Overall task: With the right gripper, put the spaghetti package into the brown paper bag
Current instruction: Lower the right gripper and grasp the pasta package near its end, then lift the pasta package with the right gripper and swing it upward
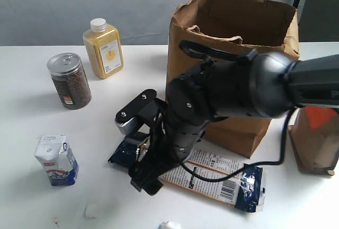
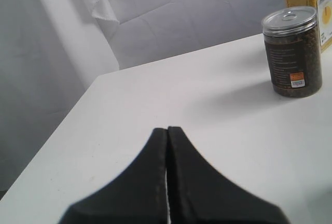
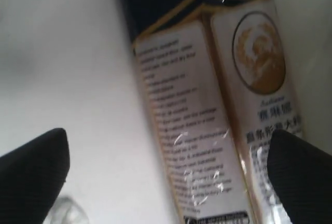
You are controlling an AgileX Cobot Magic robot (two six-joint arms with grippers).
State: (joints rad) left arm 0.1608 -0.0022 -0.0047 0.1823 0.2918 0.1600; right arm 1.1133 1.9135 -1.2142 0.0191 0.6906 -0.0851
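the brown paper bag [image 1: 233, 43] is standing upright at the back of the white table [image 1: 32, 117], creased kraft paper, mouth gaping open, twisted paper loop handles sticking up; the right arm [image 1: 238, 88], all glossy black rounded joints with a grey screwed plate near the wrist and a black cable trailing off it, is reaching in from the right and bending down in front of the bag; the right gripper [image 3: 166, 182] is pointing down at the spaghetti package [image 1: 222, 178] with its black fingers [image 3: 33, 167] spread wide and nothing pinched, can't tell if they're touching it; the package is lying flat on the table just in front of the bag, shiny plastic, dark navy ends, tan and white label with a barcode, a round gold emblem and Chinese lettering too blurry to read; a brown pouch [image 1: 316, 139] with an orange-red label is sitting right of the bag; a squarish yellow bottle [image 1: 103, 47] with a white cap is standing back left beside a clear jar [image 1: 69, 80] of dark bits with a metal lid; a small white and blue carton [image 1: 56, 160] is sitting front left; the left gripper [image 2: 167, 146] is hanging over bare table, clenched on nothing
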